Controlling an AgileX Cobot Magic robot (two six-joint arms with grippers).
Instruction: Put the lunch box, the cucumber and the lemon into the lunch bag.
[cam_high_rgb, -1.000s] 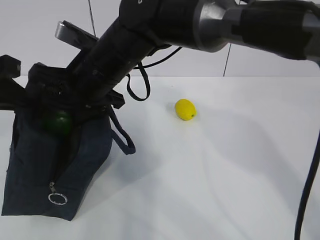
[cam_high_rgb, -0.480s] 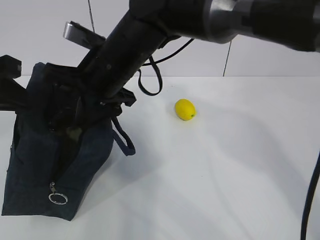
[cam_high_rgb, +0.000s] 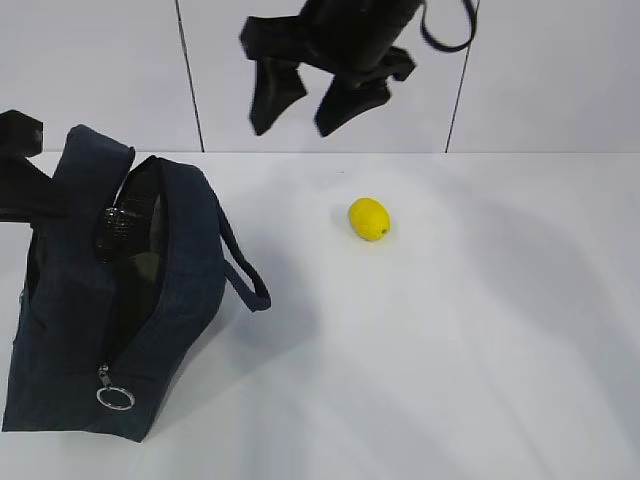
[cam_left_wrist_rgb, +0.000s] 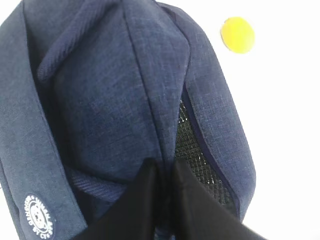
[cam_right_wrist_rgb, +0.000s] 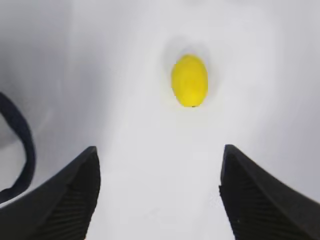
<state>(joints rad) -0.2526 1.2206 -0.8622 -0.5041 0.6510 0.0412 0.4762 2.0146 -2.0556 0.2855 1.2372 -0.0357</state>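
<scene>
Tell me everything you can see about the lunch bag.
The lunch bag is boxy, of dark navy woven fabric, standing on the white table. Its top zipper is open, with black mesh lining inside and a metal ring pull low on the front. One loop handle hangs toward the lemon. The left hand pinches its fabric.

A plain white table (cam_high_rgb: 480, 340) fills the lower part of the exterior view, matte, with soft grey shadows. Behind it stands a pale grey wall (cam_high_rgb: 560, 80) of flat panels, split by two thin dark vertical seams. The light is even and diffuse.
</scene>
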